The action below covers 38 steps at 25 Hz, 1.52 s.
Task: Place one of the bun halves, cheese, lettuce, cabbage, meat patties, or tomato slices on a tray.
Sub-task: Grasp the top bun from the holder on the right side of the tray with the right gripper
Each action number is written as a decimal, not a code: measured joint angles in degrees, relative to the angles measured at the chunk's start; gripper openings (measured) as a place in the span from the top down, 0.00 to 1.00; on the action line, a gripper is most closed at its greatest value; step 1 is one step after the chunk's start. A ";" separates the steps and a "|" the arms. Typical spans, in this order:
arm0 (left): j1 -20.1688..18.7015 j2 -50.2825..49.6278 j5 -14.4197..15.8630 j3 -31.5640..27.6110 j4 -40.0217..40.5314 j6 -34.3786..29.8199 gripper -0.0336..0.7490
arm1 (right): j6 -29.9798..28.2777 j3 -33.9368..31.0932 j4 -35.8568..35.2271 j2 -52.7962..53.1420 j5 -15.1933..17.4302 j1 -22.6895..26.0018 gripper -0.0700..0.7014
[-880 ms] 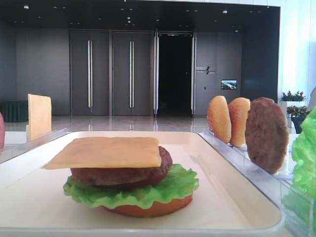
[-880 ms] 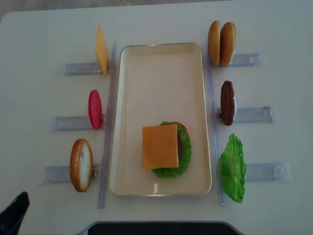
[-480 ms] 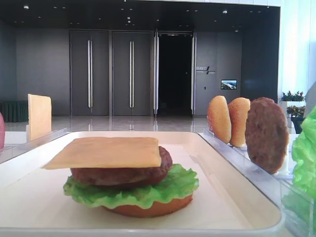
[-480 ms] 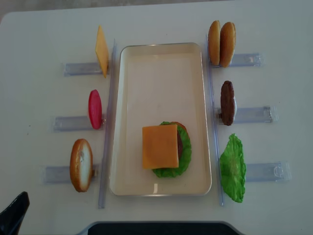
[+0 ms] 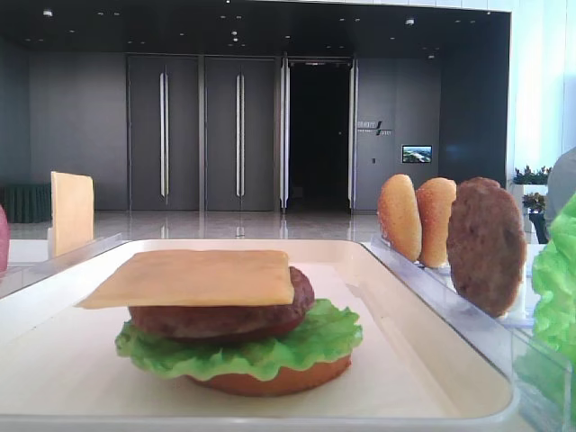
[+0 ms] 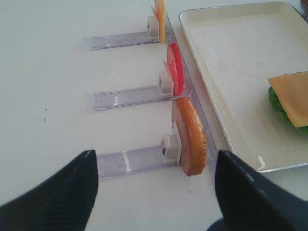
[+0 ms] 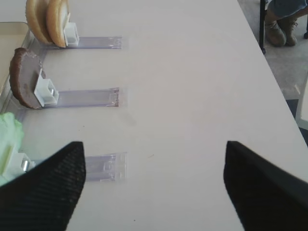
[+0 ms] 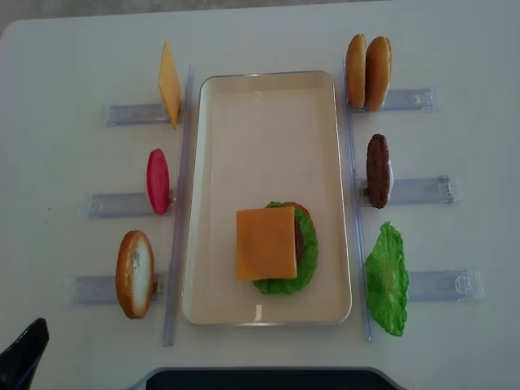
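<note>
Right pincer (image 7: 154,187) hangs spread wide over the table (image 7: 192,86), gripping nothing; lettuce (image 7: 8,137) sits ahead to its left. Left pincer (image 6: 154,192) is spread too, empty, with a bun half (image 6: 191,137) just ahead and the tray (image 6: 216,53) beyond to its right.

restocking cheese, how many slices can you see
2. One cheese slice lies flat on top of the burger stack in the tray. The other stands on edge in a clear holder left of the tray, at the far end. None seems hidden.
</note>
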State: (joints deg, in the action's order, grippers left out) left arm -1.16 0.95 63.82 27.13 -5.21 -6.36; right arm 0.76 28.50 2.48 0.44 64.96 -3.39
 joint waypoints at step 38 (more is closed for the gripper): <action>0.00 0.00 0.00 0.00 0.00 0.00 0.22 | 2.46 1.27 -1.47 -8.96 -0.06 0.00 0.15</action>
State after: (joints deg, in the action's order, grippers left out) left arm -1.16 0.95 63.82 27.13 -5.21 -6.36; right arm 3.22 29.77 1.01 -8.52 64.91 -3.39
